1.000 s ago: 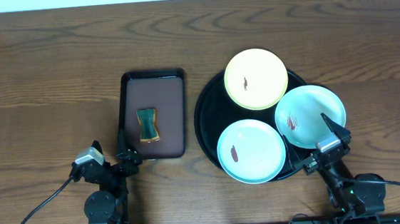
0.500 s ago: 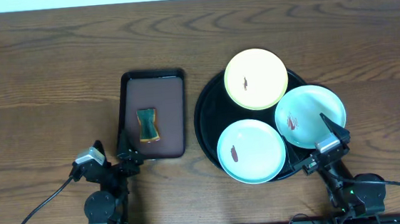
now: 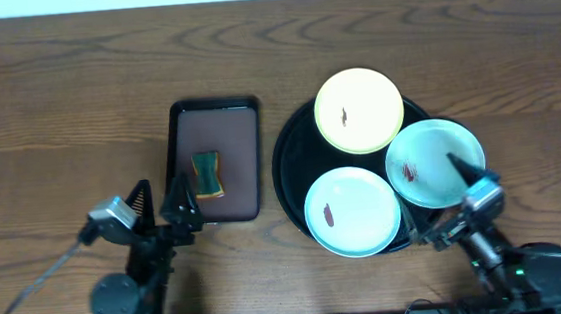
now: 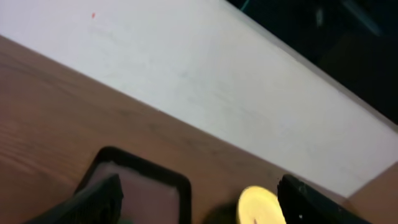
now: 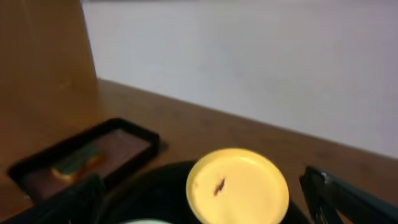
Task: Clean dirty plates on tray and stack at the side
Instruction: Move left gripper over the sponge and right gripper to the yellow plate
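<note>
Left tool (image 3: pixel 161 194), jaws wide and empty, sits 8 o'clock of the sponge (image 3: pixel 207 175): reach toward 2 o'clock, descend square, pinch its narrow waist; right tool (image 3: pixel 436 200) likewise wide, empty.

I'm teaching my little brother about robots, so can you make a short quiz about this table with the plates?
1. How many plates sit on the round black tray?
2. True or false: the sponge lies on the yellow plate.
3. Pick one. The left fingers and right fingers are: A) both shut on plates, B) both open and holding nothing, C) one open, one shut.

Key
1. Three.
2. False: it lies in the brown rectangular tray.
3. B.
</note>
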Controlling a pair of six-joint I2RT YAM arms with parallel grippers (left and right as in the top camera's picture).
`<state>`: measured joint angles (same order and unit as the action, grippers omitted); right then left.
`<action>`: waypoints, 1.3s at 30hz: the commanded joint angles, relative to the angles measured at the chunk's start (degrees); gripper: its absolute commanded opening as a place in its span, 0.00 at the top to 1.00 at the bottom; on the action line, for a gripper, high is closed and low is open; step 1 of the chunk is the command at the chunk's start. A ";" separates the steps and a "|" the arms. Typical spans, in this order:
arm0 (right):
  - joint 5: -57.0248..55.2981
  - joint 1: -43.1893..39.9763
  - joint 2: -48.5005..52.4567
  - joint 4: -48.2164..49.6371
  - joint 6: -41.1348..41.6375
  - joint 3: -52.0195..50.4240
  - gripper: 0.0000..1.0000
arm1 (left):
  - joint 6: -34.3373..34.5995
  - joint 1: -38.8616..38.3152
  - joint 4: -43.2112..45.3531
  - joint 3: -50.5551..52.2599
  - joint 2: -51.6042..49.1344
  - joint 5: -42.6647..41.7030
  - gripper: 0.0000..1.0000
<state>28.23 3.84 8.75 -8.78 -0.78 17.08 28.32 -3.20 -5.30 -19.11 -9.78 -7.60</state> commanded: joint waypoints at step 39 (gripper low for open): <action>2.08 0.39 65.18 -51.45 2.89 53.72 0.07 | -2.73 -9.27 -35.28 -42.73 -95.45 6.75 0.92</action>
<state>29.17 3.84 74.04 -60.01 1.52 69.69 24.56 -12.75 -41.45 -61.95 -104.31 -3.31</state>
